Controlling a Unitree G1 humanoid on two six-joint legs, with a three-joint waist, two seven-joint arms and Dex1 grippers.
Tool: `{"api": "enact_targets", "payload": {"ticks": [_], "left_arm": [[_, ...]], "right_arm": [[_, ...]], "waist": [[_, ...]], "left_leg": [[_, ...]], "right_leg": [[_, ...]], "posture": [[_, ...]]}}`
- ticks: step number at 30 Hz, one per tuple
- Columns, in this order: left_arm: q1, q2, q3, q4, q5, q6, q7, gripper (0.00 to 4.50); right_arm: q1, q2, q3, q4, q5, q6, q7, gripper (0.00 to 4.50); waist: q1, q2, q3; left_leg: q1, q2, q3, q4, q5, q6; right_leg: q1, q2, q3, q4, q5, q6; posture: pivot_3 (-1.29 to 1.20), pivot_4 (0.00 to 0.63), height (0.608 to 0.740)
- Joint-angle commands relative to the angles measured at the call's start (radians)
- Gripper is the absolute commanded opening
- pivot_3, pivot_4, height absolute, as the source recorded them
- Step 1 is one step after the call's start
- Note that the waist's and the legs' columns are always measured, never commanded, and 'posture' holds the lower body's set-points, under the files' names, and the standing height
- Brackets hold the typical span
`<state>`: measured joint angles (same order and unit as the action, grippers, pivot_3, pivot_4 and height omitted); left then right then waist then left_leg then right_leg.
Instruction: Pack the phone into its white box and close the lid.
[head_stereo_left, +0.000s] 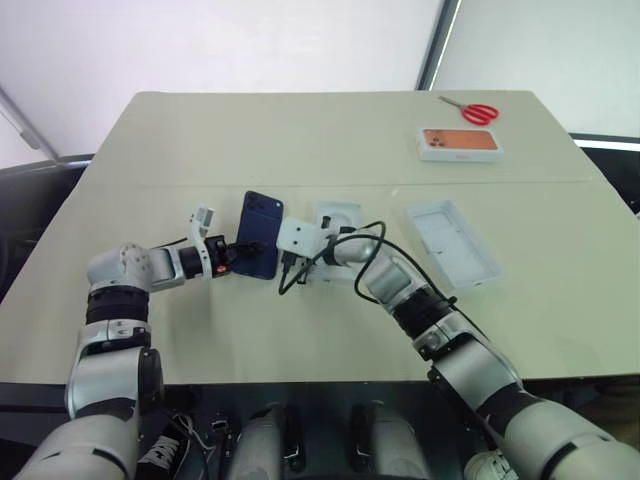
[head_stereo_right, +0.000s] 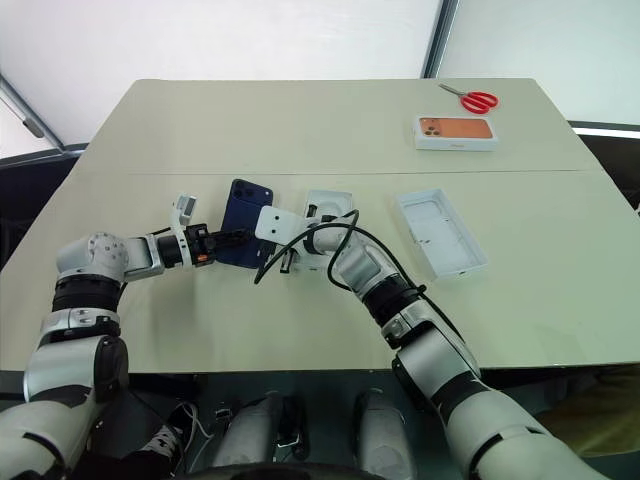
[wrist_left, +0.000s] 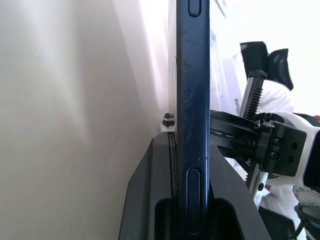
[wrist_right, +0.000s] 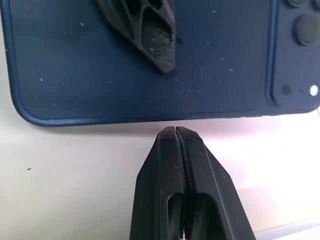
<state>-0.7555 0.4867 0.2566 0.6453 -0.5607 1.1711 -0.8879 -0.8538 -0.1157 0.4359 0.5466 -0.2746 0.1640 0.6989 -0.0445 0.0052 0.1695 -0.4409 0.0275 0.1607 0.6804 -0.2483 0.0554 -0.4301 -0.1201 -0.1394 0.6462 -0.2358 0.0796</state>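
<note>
The left tool (head_stereo_left: 238, 250) clamped the phone (head_stereo_left: 260, 235) across its thickness, above the table (head_stereo_left: 300, 130) left of the white box (head_stereo_left: 336, 225). The right tool (wrist_right: 175, 131), fingers pressed together and empty, sat just beside the phone's edge. The lid (head_stereo_left: 452, 242) lay further right.

Head stereo pair looking down over the table (head_stereo_left: 300, 130), wrist cameras close on the phone (wrist_right: 100, 70) (shared by all views)

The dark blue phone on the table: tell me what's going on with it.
The left gripper is clamped on the slim dark navy-blue phone, holding it roughly flat above the beige table. The right gripper, shut and empty, sits close beside the phone's back. The white lid lies open-side up to the right; nothing is packed yet.
</note>
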Motion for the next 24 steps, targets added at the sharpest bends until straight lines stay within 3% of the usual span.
{"api": "enact_targets", "payload": {"ticks": [1,5,8,11,14,17,24], "left_arm": [[0.021,-0.004,0.027,-0.017,-0.013,0.007,0.045,0.01],[0.014,-0.012,0.135,-0.008,-0.078,-0.017,0.078,0.01],[0.016,-0.027,0.201,-0.028,-0.121,-0.027,0.107,0.00],[0.018,-0.045,0.235,-0.068,-0.153,-0.003,0.136,0.00],[0.026,-0.076,0.258,-0.181,-0.223,0.062,0.158,0.00],[0.034,-0.103,0.266,-0.250,-0.243,0.075,0.204,0.00],[0.074,-0.114,0.225,-0.327,-0.264,0.099,0.224,0.00]], "right_arm": [[-0.008,0.008,-0.078,-0.081,0.085,0.036,0.026,0.00],[-0.014,0.019,-0.235,-0.202,0.301,0.207,0.110,0.00],[0.001,-0.048,-0.305,-0.306,0.415,0.323,0.200,1.25],[0.065,-0.187,-0.244,-0.402,0.413,0.332,0.323,2.76],[0.149,-0.340,-0.171,-0.514,0.421,0.342,0.457,2.76],[0.195,-0.418,-0.113,-0.524,0.351,0.266,0.458,2.76],[0.214,-0.388,-0.097,-0.531,0.341,0.269,0.394,2.76]], "waist": [[0.000,0.000,0.000],[0.001,0.000,0.001],[0.001,-0.001,0.002],[0.008,-0.002,0.002],[0.012,-0.004,0.004],[0.008,-0.006,0.007],[0.002,-0.007,0.007]], "left_leg": [[0.000,0.000,0.000,0.000,0.000,0.000],[0.000,0.000,0.000,0.000,0.000,0.000],[-0.001,0.000,-0.001,0.000,0.000,0.000],[-0.002,-0.001,-0.002,0.000,0.000,0.001],[-0.002,-0.002,-0.002,0.000,-0.002,0.002],[-0.003,-0.002,-0.001,0.000,-0.003,0.001],[-0.002,0.001,-0.001,0.000,0.000,0.000]], "right_leg": [[0.000,0.000,0.000,0.000,0.000,0.000],[0.000,0.000,0.000,0.000,0.000,0.000],[-0.001,0.000,0.001,0.000,0.000,0.000],[-0.001,-0.001,0.000,-0.001,0.000,0.000],[0.000,-0.004,0.000,-0.003,0.000,0.000],[-0.001,-0.005,0.000,-0.002,0.000,0.000],[-0.002,-0.002,0.000,-0.001,0.000,0.000]], "posture": [[0.00,0.150,0.738],[0.00,0.150,0.738],[0.00,0.150,0.738],[0.00,0.150,0.738],[0.00,0.150,0.738],[0.00,0.150,0.738],[0.00,0.150,0.738]]}}
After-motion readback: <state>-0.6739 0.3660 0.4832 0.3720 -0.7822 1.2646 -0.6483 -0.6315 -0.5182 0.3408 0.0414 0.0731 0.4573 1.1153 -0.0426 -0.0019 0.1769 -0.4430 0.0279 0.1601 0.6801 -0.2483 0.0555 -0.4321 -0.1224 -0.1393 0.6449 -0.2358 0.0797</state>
